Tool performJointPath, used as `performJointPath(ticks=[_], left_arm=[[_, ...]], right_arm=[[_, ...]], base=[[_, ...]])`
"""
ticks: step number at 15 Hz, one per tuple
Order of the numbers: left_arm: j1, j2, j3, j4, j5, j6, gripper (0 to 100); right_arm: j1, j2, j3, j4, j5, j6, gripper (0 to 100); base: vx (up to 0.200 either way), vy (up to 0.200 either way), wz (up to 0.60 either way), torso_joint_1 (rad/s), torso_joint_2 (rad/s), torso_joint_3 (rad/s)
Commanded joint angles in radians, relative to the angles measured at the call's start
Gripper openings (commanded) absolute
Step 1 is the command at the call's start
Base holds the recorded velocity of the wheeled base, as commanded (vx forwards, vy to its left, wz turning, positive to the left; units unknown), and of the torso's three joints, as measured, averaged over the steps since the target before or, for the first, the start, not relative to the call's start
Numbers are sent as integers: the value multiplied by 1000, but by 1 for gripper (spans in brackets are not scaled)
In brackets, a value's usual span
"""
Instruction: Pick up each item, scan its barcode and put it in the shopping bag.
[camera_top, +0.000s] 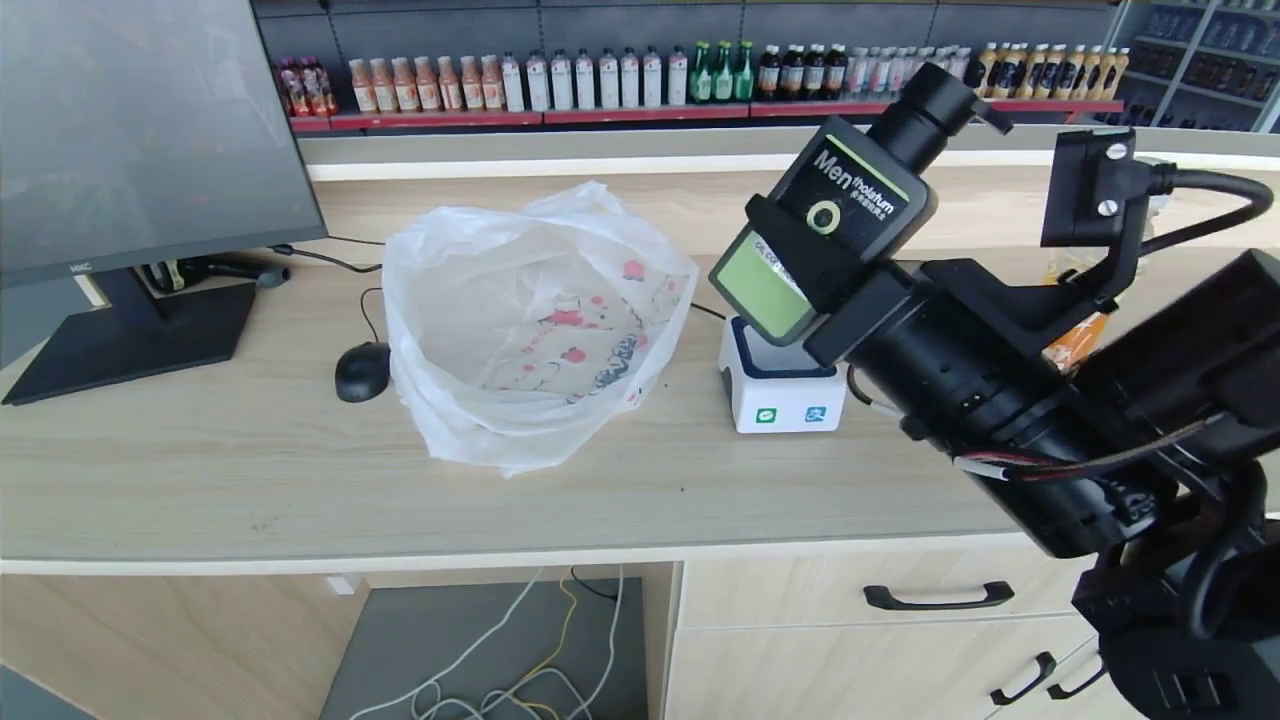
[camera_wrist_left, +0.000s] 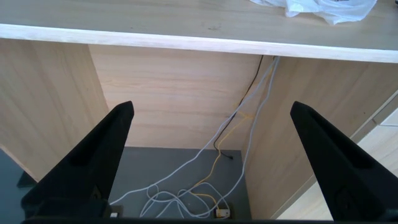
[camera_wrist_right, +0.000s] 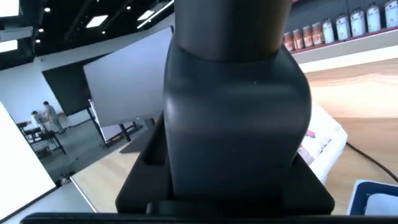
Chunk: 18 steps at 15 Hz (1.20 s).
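Left gripper (camera_wrist_left: 211, 107): parked in front of the counter (camera_wrist_left: 124, 25) edge, fingers spread wide with nothing between them; judged idle.

Right gripper (camera_top: 815, 265): clamped across the middle of the dark bottle (camera_top: 850, 190), whose cap tilts up and away.

Scanner (camera_top: 780, 395): directly beneath the held bottle, apart from it; the tilt presumably presents the label to its window.

Shopping bag (camera_top: 530, 320): just beside the scanner, on the side away from this gripper's arm, mouth open upward to receive the bottle.

Mouse (camera_top: 362, 372) and monitor (camera_top: 140, 130): beyond the bag.
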Motion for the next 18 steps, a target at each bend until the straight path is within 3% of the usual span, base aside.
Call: performJointPath(ticks=[1,5,9,15,18], left_arm=[[0,0,0,0,0,0,100],[0,0,0,0,0,0,100],[0,0,0,0,0,0,100],[0,0,0,0,0,0,100],[0,0,0,0,0,0,100]], right_arm=[[-21,62,-118,62,-20,99,0],[-60,72,-203,188,-152,406,0],[-107,72,-233,308,-201,636,0],[-148,115,-244,415,-244,802,0],[-173,163,-235,426,-254,819,0]], base=[[0,0,0,0,0,0],[0,0,0,0,0,0],[0,0,0,0,0,0],[0,0,0,0,0,0],[0,0,0,0,0,0]])
